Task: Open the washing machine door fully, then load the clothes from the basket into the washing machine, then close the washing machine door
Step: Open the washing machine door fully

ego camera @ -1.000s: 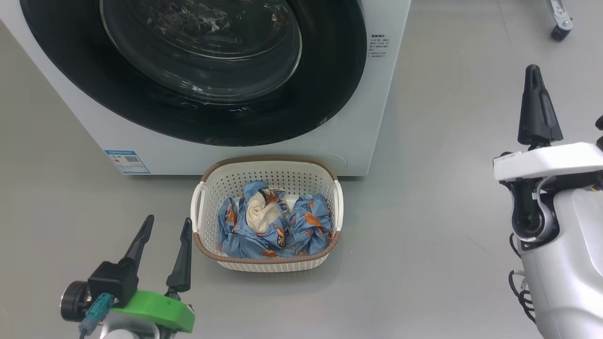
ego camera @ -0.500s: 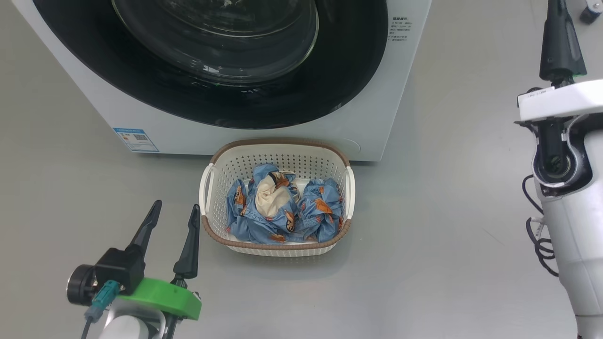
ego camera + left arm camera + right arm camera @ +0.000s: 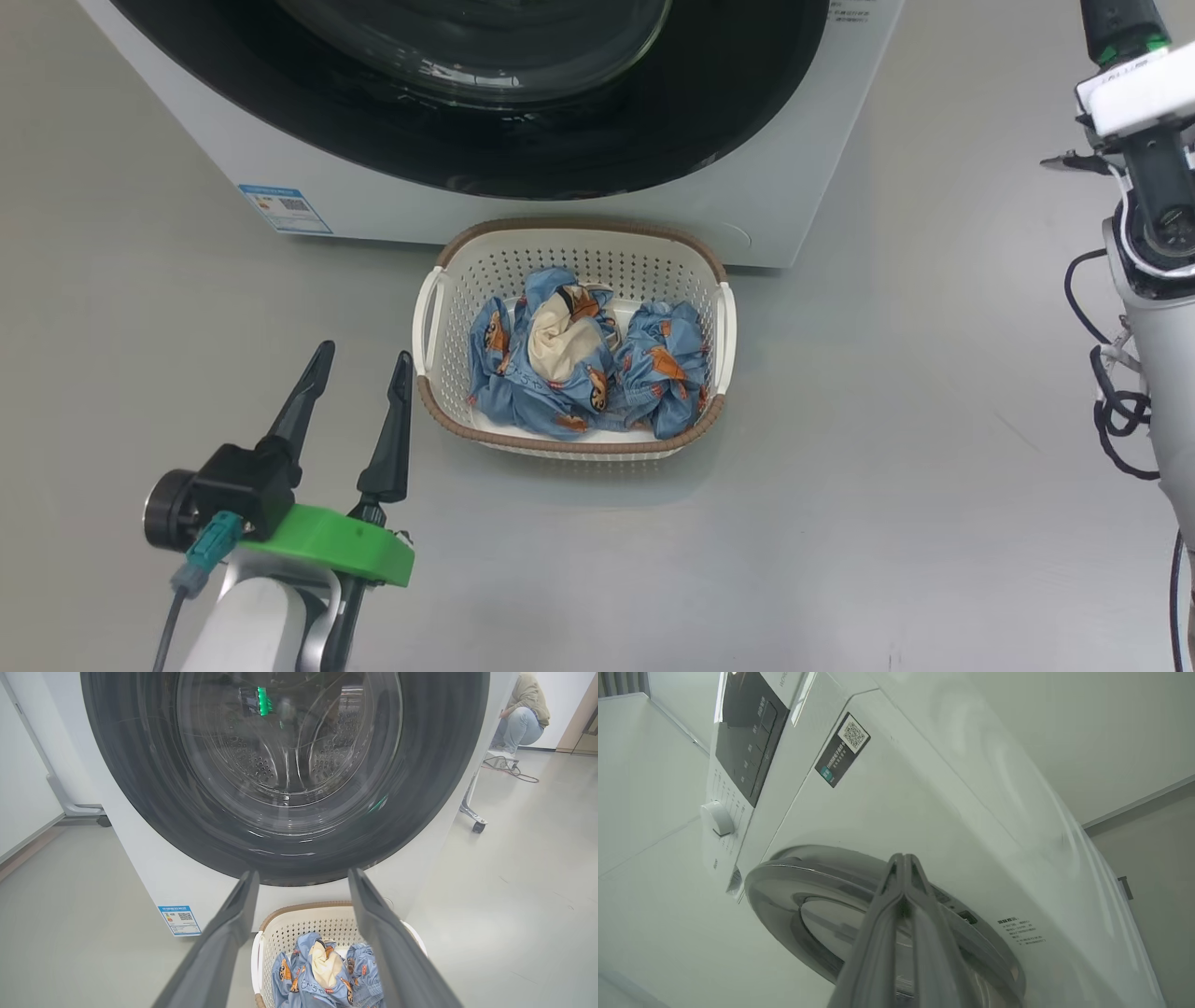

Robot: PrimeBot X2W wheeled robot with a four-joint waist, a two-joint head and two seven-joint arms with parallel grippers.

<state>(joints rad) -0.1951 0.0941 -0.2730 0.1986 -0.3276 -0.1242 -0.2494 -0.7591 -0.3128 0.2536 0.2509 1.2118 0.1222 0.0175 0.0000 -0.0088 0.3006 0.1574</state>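
On my left, the left gripper (image 3: 365,351) hangs over the grey floor (image 3: 887,467) with its two dark fingers spread apart and nothing between them. It is near the left side of the basket but clear of it.

Beyond it stands the washing machine (image 3: 233,159), a white box with a small blue label (image 3: 284,207) low on its left front. The washing machine door (image 3: 523,159) takes up almost the whole front. It is a glossy black ring around a bulging clear glass bowl, and it lies flat against the machine. From the left wrist I can see the perforated steel drum through the glass.

The basket (image 3: 579,226) sits on the floor just in front of the machine, below the door's lower right part. It is cream-white and perforated, with a brown woven-look rim and a white handle on each side. The clothes (image 3: 560,392) lie bunched inside it. They are light-blue fabric printed with orange and brown figures, and one piece shows a cream lining at the top.

On my right, the right gripper (image 3: 903,861) is raised, its fingers pressed together and empty. It points at the door's edge on the machine's right side; I cannot tell whether it touches.
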